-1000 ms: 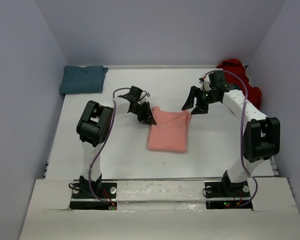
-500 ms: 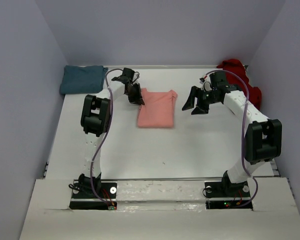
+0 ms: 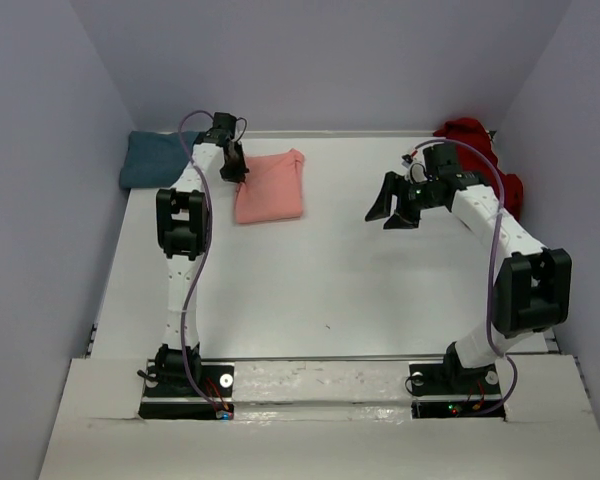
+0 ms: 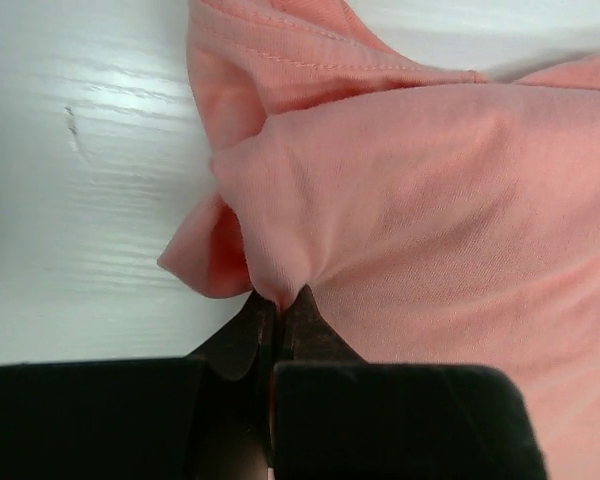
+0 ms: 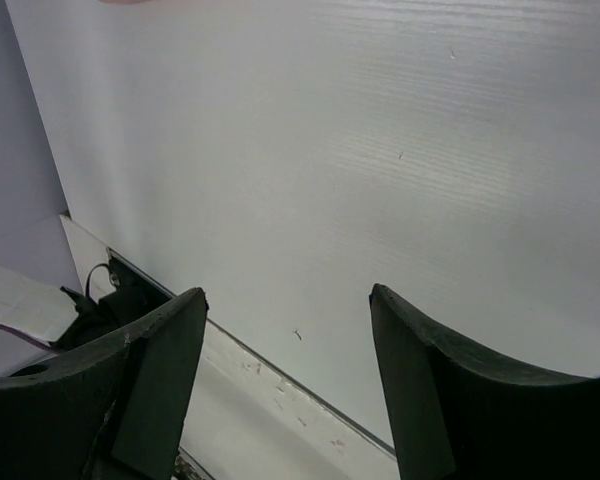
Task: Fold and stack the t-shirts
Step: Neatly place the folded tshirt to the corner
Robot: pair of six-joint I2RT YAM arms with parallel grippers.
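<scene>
Two shirts lie close together at upper left: the folded teal shirt (image 3: 155,160) sits just left of the pink shirt (image 3: 272,188), whose left edge the left gripper (image 3: 234,170) pinches shut. The right gripper (image 3: 388,218) hangs open and empty, well apart at right.

The top camera sits high behind the arm bases (image 3: 190,385) and looks down on the whole table (image 3: 320,290), its far edge at 12 o'clock. The left wrist camera is very near the salmon-pink shirt (image 4: 430,200), which the top view shows at 11 o'clock. The right wrist camera looks from farther away over bare table, facing about 8 o'clock
</scene>
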